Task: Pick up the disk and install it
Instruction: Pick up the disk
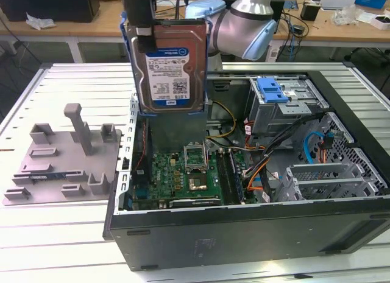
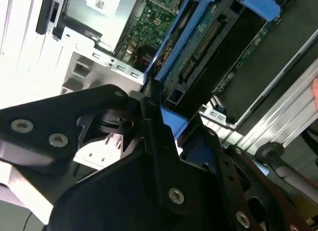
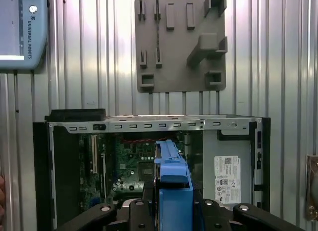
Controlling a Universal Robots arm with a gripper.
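The disk point(image 1: 172, 67) hangs upright in the air above the open computer case point(image 1: 244, 237), over the motherboard point(image 1: 177, 173) end. Its silver face and blue-and-white label show in the exterior view, and a blue bracket frames it. My gripper point(image 1: 144, 28) holds the disk's top edge on the exterior view's left. In the first wrist view the disk point(image 3: 171, 184) is edge-on between the black fingers point(image 3: 136, 211). The second wrist view has the gripper point(image 2: 161, 124) holding the blue bracket, with the disk's point(image 2: 218, 47) circuit-board side above the case.
A grey drive cage with a blue latch point(image 1: 272, 91) sits inside the case on the exterior view's right, among cables. A grey fixture plate point(image 1: 67, 155) lies on the slatted table beside the case. A pendant point(image 3: 22, 30) rests on the table.
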